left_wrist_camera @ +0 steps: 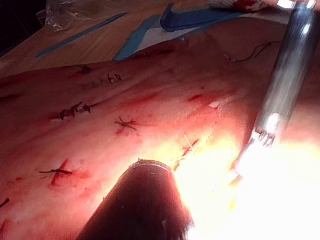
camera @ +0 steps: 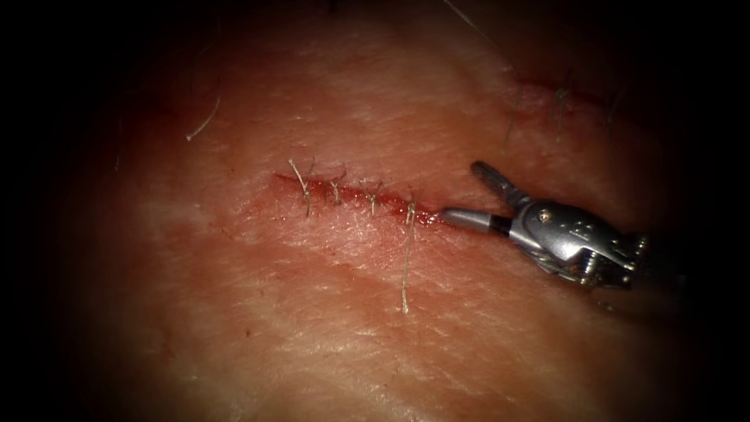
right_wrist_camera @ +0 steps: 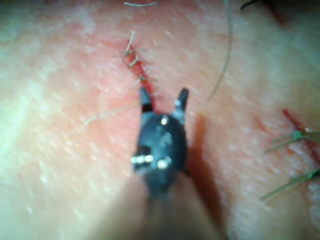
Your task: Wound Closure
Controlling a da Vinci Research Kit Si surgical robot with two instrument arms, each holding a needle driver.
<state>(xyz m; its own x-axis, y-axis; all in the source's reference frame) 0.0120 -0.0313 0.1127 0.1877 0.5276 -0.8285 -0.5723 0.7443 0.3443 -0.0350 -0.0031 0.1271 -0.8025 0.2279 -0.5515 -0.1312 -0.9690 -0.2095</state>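
The tissue has a short red cut crossed by several stitches. From the rightmost stitch a long pale thread tail lies toward the front. My right tool sits at the cut's right end with its jaws open and nothing between them. Its lower jaw tip rests by the end of the cut. In the right wrist view the same open jaws straddle the end of the stitched cut. The right tool's shaft runs down into the glare in the left wrist view.
A loose thread piece lies at the upper left, and another stitched cut at the upper right. Older stitched cuts mark the tissue, with blue sheet beyond it. A dark round shaft end stands close by. Green stitches lie beside the tool.
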